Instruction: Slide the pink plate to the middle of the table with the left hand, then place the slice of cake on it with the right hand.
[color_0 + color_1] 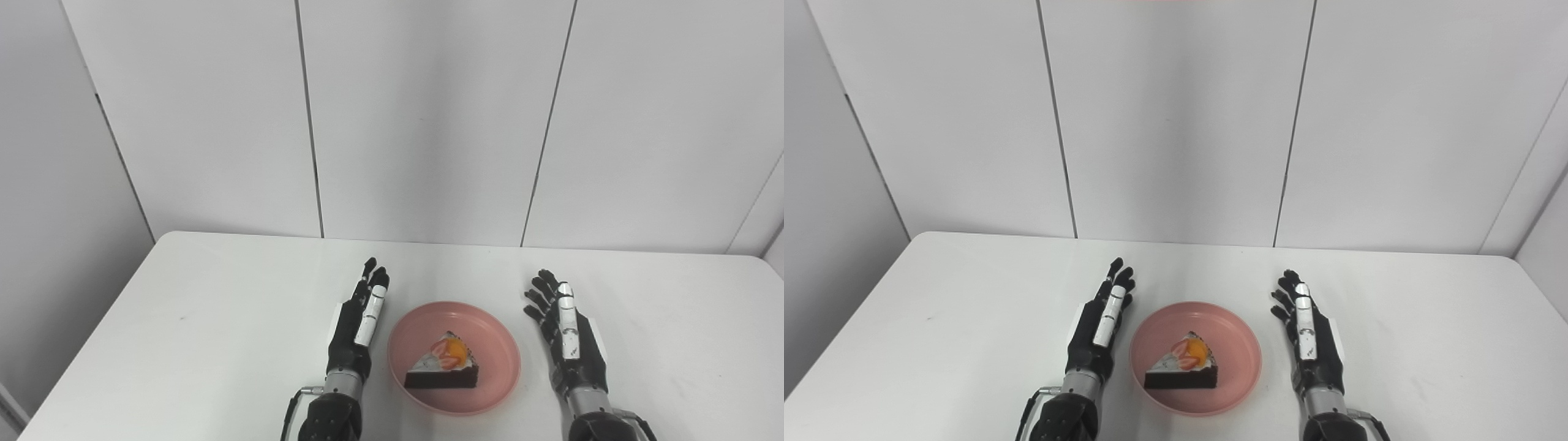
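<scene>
Both hands, left hand (pixel 358 324) at nine o'clock and right hand (pixel 566 334) at three, rest empty with fingers spread beside the pink plate (pixel 490 331) carrying the slice of cake (pixel 444 364) mid-desk (pixel 184 318), so the task looks complete.

Pink plate (pixel 490 380); dark brown cake (pixel 442 371), white icing; white table (pixel 184 318).

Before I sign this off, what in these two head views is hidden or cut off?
- Far face of the cake slice: faces away in both views.
- Plate floor under the slice on the pink plate: covered by the slice.
- Palms of the left hand and right hand: both stand edge-on.
- Both forearms: cut off by the bottom edge.
- Table near edge: out of frame.
</scene>
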You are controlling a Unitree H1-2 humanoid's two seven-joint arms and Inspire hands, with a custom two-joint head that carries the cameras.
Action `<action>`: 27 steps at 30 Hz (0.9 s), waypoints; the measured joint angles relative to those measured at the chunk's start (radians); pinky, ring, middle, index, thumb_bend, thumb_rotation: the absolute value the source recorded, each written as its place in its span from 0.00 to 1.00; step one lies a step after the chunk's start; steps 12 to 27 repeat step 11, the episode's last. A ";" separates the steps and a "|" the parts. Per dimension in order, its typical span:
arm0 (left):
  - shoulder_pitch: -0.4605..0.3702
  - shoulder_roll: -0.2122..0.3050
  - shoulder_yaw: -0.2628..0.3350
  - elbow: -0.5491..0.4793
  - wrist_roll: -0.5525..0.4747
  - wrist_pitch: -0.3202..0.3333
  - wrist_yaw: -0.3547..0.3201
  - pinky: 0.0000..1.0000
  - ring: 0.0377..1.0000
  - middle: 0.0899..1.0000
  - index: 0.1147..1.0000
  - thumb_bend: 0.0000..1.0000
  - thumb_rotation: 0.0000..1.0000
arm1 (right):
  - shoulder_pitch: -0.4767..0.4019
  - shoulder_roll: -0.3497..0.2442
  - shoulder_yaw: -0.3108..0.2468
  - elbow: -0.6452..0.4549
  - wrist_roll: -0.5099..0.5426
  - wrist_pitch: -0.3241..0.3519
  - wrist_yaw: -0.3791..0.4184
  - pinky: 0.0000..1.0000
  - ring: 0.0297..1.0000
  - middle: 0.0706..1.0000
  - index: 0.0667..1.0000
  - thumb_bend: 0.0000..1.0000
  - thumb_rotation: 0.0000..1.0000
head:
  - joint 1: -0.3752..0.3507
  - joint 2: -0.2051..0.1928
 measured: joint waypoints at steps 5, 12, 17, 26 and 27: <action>0.013 -0.002 0.001 -0.021 -0.003 0.004 0.000 0.97 0.95 0.94 0.96 0.62 0.84 | 0.005 0.000 -0.001 -0.005 -0.013 0.000 0.002 0.92 0.90 0.90 0.88 0.82 1.00 | -0.002 0.002; 0.023 -0.003 0.006 -0.041 -0.004 0.013 0.000 0.99 0.95 0.94 0.96 0.59 0.84 | 0.012 0.000 -0.004 -0.012 -0.017 0.000 0.004 0.90 0.89 0.89 0.87 0.82 1.00 | -0.002 0.000; 0.023 -0.003 0.006 -0.041 -0.004 0.013 0.000 0.99 0.95 0.94 0.96 0.59 0.84 | 0.012 0.000 -0.004 -0.012 -0.017 0.000 0.004 0.90 0.89 0.89 0.87 0.82 1.00 | -0.002 0.000; 0.023 -0.003 0.006 -0.041 -0.004 0.013 0.000 0.99 0.95 0.94 0.96 0.59 0.84 | 0.012 0.000 -0.004 -0.012 -0.017 0.000 0.004 0.90 0.89 0.89 0.87 0.82 1.00 | -0.002 0.000; 0.023 -0.003 0.006 -0.041 -0.004 0.013 0.000 0.99 0.95 0.94 0.96 0.59 0.84 | 0.012 0.000 -0.004 -0.012 -0.017 0.000 0.004 0.90 0.89 0.89 0.87 0.82 1.00 | -0.002 0.000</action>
